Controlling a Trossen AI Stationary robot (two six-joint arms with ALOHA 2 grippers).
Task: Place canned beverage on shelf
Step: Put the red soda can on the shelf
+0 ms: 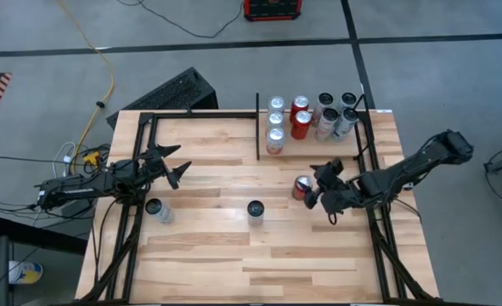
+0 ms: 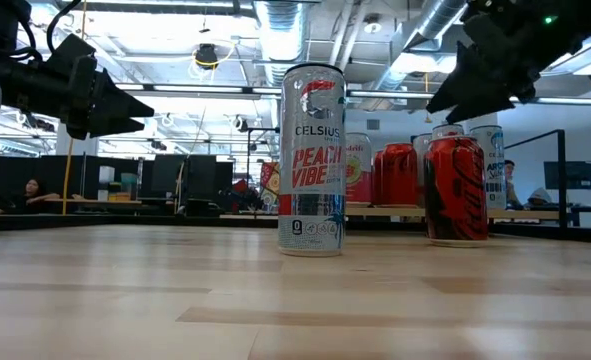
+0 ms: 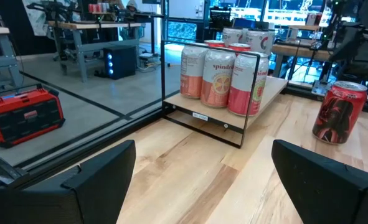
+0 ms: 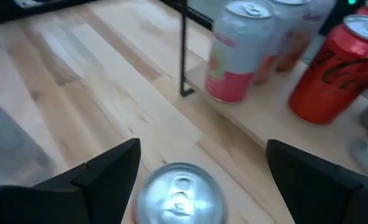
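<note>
My right gripper [image 1: 318,189] hangs spread wide over a red can [image 1: 302,187] — in my wrist view only its round silver lid [image 4: 180,192] shows, the body hidden below it. My fingers grip nothing. The can stands upright on pale wood planks, just short of the shelf [image 1: 314,146], a raised wooden board edged with thin black rails, already crowded with smooth metal cans. My left gripper [image 1: 172,165] waits open and empty near the table's left side, beside a pale can [image 1: 155,208].
</note>
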